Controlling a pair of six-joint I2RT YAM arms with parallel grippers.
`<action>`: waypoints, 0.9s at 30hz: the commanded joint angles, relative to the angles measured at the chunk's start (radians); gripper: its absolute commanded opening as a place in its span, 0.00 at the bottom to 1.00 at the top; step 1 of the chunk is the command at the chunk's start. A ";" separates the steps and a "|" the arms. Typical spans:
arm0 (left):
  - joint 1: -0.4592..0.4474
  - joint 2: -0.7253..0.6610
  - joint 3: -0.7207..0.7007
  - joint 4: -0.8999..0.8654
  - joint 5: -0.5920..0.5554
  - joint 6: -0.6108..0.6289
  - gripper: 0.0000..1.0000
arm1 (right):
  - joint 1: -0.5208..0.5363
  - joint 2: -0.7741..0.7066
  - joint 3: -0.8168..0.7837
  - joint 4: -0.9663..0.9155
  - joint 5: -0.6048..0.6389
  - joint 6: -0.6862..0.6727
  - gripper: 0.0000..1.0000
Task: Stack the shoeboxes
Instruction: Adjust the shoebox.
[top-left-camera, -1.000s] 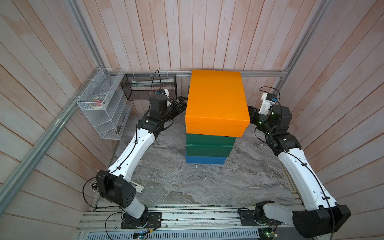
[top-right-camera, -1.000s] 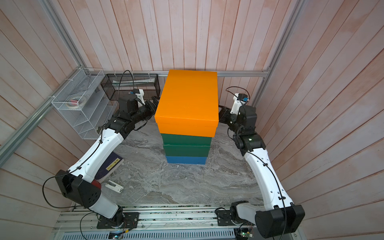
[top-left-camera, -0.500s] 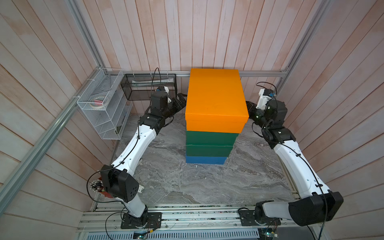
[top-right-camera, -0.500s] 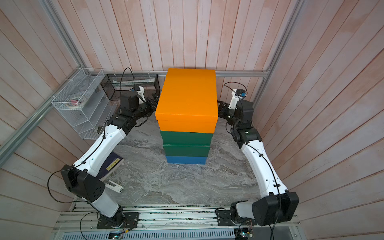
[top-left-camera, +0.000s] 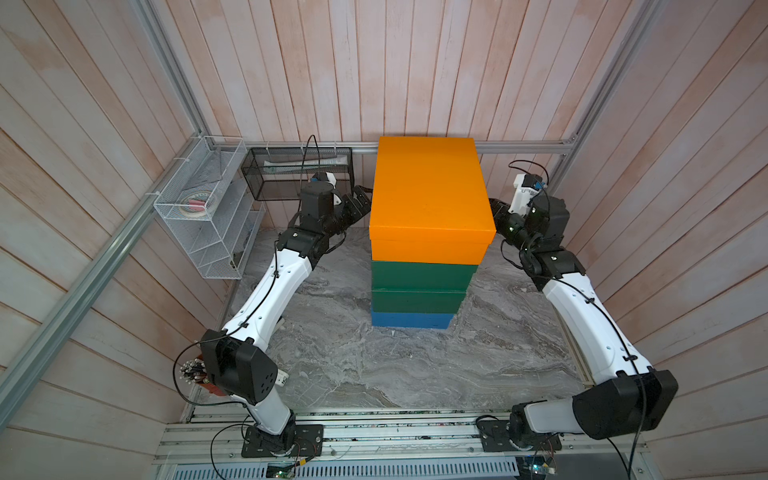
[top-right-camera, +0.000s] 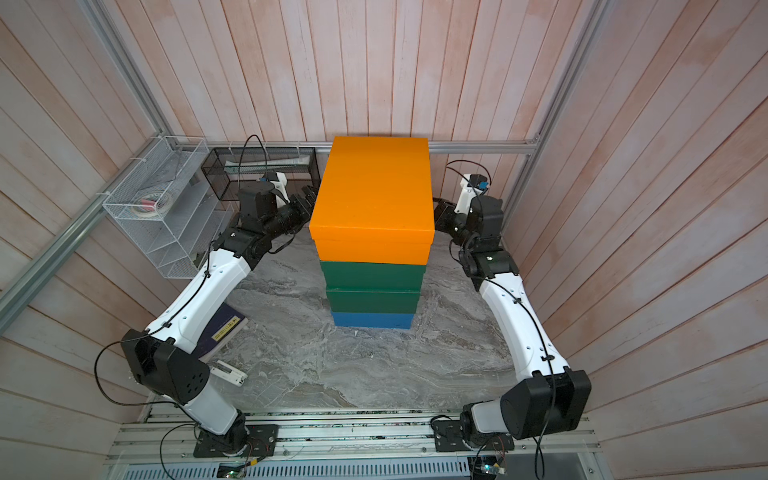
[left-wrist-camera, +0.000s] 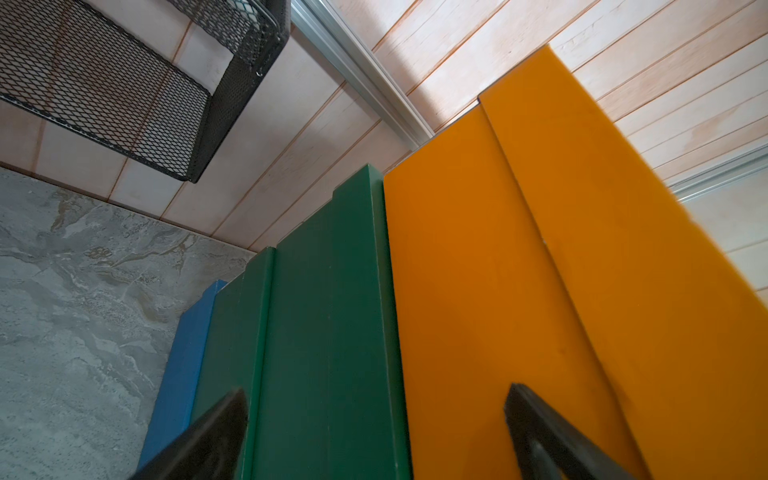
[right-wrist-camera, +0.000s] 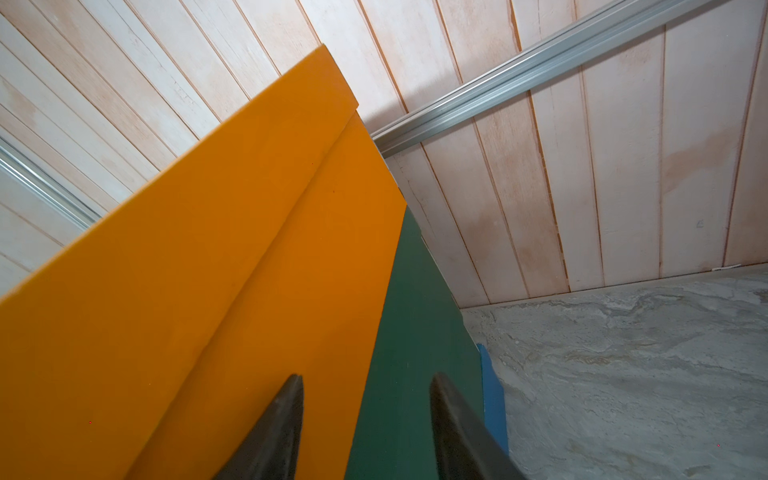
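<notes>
Four shoeboxes stand in a single column at the middle of the marble tabletop (top-left-camera: 374, 365), close to its back edge. The blue box (top-left-camera: 411, 320) is at the bottom, the lower green box (top-left-camera: 417, 301) and upper green box (top-left-camera: 424, 274) sit above it, and the orange box (top-left-camera: 430, 195) is on top. In both top views the stack looks complete.

The left gripper (top-left-camera: 359, 203) hangs just beside the orange box's left flank with its jaws spread as wide as they go and nothing between them. Its wrist view shows the fingers (left-wrist-camera: 232, 415) straddling the seam between the orange box and the upper green one. The right gripper (right-wrist-camera: 365, 376) faces the opposite flank with its jaws partly apart, also empty, and its view is lined up on the same seam. Whether any fingertip actually touches cardboard cannot be told.

The danger now appears to lie in the retreat. The column is tall on a narrow footprint, and both arms are tight against its uppermost box. A sideways nudge from either wrist could slide the orange box off square or rock the whole stack. A fingertip dragged upward could catch the overhanging lip of a lid and lift it.

If the stack fell to the left, it would drop toward the black mesh basket (top-left-camera: 297, 174) and white wire rack (top-left-camera: 203, 212) on the wall. A navy book (top-right-camera: 224, 328) lies under the left arm near the tabletop's left edge, well apart from the stack.
</notes>
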 joint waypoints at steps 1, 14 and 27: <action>-0.004 -0.006 -0.005 0.019 0.004 0.007 1.00 | -0.008 0.032 0.041 0.025 -0.052 -0.002 0.51; -0.005 -0.022 -0.023 0.019 -0.007 0.002 1.00 | -0.032 0.067 0.078 0.017 -0.069 -0.010 0.51; 0.027 -0.123 -0.107 -0.003 -0.046 0.000 1.00 | -0.076 -0.108 -0.033 -0.039 -0.020 -0.009 0.51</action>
